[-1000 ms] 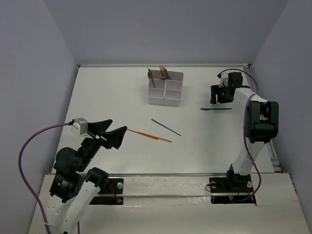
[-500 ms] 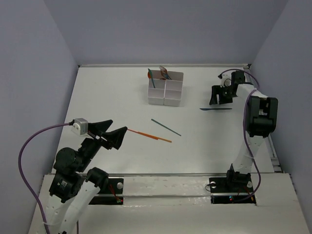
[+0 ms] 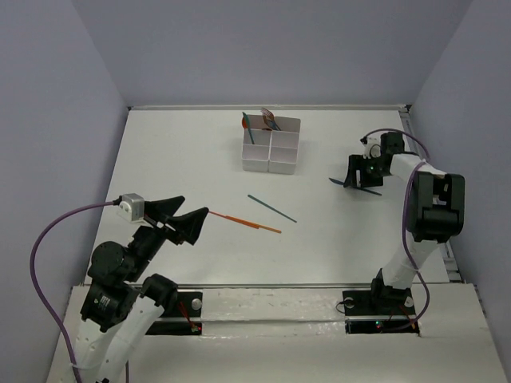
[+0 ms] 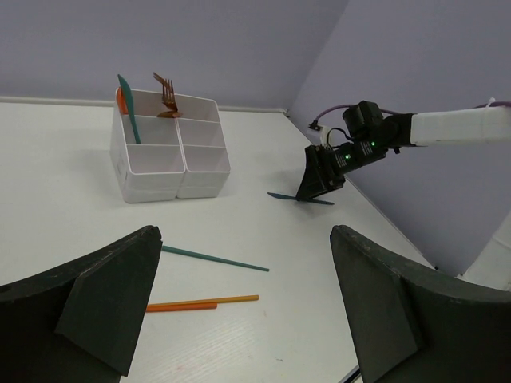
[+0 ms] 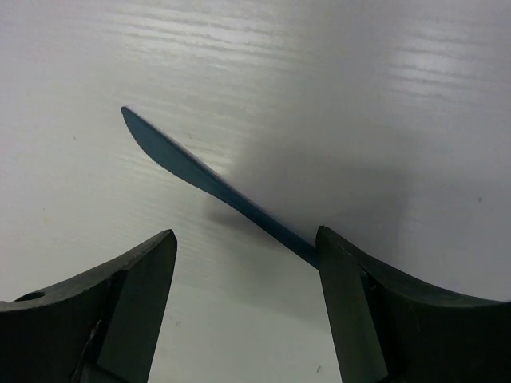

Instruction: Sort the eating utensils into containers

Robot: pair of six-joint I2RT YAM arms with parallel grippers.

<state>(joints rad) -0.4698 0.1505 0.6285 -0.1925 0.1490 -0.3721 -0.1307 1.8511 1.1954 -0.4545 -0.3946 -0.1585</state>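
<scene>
The white four-compartment box stands at the table's back middle; its back cells hold a teal utensil, an orange one and a brown fork. A teal stick and orange sticks lie mid-table. A teal knife lies flat at the right. My right gripper is open and low over the knife, whose handle runs to the right finger. My left gripper is open and empty, raised at the near left. The left wrist view shows the box and both kinds of stick.
Purple walls close in the table on the left, back and right. The right arm's purple cable loops by its wrist. A metal rail runs along the near edge.
My right gripper has come nearer and down onto the teal knife, its right finger now against the handle. The left arm, the sticks and the box have not moved.
</scene>
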